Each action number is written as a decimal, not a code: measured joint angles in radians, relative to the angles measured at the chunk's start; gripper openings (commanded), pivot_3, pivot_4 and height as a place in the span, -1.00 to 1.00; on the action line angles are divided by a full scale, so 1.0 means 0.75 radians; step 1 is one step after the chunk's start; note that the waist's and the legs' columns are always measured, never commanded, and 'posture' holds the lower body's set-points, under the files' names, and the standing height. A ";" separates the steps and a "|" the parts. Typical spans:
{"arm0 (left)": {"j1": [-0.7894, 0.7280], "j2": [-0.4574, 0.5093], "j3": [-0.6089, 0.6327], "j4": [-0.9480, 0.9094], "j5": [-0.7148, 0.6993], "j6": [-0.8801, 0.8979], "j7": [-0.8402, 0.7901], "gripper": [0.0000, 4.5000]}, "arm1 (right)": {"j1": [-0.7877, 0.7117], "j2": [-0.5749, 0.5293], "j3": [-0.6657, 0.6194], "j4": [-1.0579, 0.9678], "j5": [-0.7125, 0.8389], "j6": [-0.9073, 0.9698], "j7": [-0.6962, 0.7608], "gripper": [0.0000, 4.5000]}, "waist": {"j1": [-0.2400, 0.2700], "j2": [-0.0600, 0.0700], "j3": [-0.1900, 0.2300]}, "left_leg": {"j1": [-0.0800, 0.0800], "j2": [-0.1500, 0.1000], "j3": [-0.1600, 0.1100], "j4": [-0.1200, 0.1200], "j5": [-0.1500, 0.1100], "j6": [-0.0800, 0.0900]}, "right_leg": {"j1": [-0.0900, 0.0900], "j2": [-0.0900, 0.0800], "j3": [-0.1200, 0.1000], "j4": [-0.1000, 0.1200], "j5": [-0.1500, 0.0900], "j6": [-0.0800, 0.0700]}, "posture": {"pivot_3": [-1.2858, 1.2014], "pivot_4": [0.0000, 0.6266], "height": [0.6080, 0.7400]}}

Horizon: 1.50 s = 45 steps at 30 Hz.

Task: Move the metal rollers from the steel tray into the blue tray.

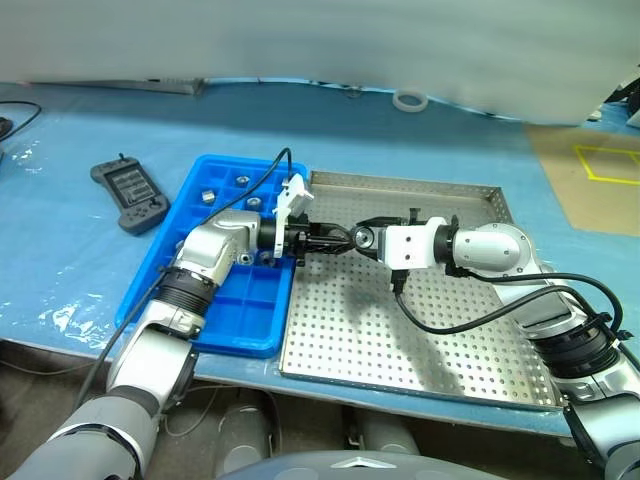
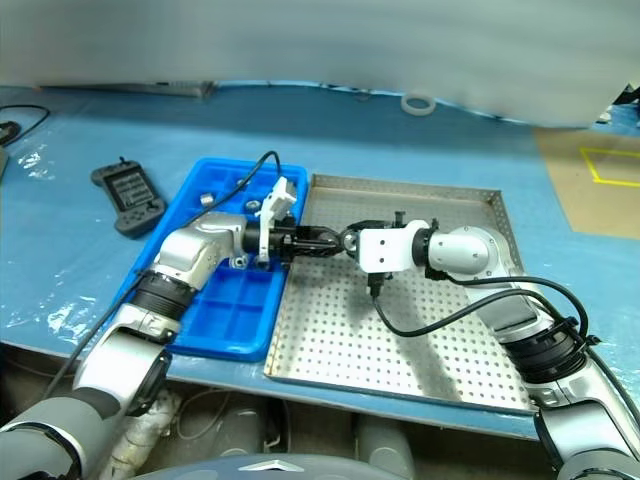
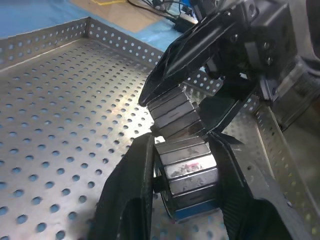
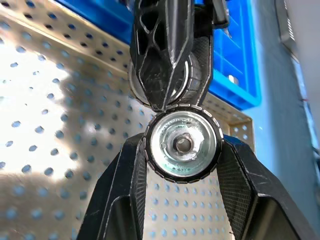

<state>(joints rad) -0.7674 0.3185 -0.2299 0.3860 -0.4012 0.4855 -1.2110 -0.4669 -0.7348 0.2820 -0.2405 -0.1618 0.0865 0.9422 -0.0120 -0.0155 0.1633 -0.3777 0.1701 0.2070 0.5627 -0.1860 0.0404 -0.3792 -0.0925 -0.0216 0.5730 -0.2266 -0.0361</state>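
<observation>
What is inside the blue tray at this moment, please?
Several metal rollers lie in the far compartments of the blue tray; its near compartments look empty. The left arm covers the middle compartments, so their content cannot be seen.

One metal roller [image 4: 183,145] is a shiny silver short cylinder with a ribbed side and a round hole in its centre. It is held above the steel tray [image 1: 420,340], between the fingers of one end effector, and a second roller between those of the other, where their tips meet. The steel tray is grey with small holes and low rims, and lies under the right end effector [image 1: 352,240]. The blue tray [image 1: 240,300] touches it, below the left end effector [image 1: 335,238]. A few more rollers [image 1: 207,196] lie in its far compartments.
</observation>
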 measured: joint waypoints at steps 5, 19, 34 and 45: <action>-0.014 0.206 0.058 0.176 0.098 -0.113 0.006 -0.41 | 0.022 -0.062 -0.085 0.005 0.046 0.099 0.012 -0.26 | -0.009 0.000 0.000 | 0.004 0.000 -0.001 0.000 0.000 -0.004 | 0.003 0.001 0.001 0.000 0.001 -0.001 | -0.17 -0.52 1.00; 0.062 0.361 0.424 -0.201 -0.211 0.178 0.011 -0.41 | 0.133 -0.097 -0.152 0.034 0.081 0.129 0.007 -0.26 | 0.012 -0.001 0.000 | 0.003 0.001 0.000 -0.003 -0.002 -0.007 | 0.001 0.000 -0.001 0.000 0.000 -0.001 | -0.11 -0.52 1.00; 0.879 0.593 0.789 -0.591 -0.486 0.616 0.251 -0.41 | 0.153 -0.009 -0.025 0.112 0.058 0.035 0.009 -0.26 | 0.050 -0.006 0.001 | 0.012 0.001 -0.001 -0.015 0.002 -0.019 | 0.003 0.004 0.000 -0.001 0.000 -0.001 | 0.04 -0.52 1.00; 0.993 0.551 0.814 -0.787 -0.590 0.655 0.327 -0.41 | 0.028 0.041 0.025 0.287 0.032 -0.102 0.045 -0.26 | 0.118 -0.009 0.001 | 0.013 0.001 0.000 -0.020 0.003 -0.020 | 0.003 0.004 -0.001 -0.002 -0.001 -0.001 | 0.06 -0.52 1.00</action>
<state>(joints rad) -0.0225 0.7320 0.3810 -0.2046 -0.8440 0.9768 -0.9654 -0.4457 -0.7043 0.3007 -0.0252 -0.1379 0.0099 0.9757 0.0769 -0.0220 0.1639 -0.3680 0.1706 0.2066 0.5475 -0.1835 0.0256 -0.3773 -0.0896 -0.0220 0.5714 -0.2271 -0.0365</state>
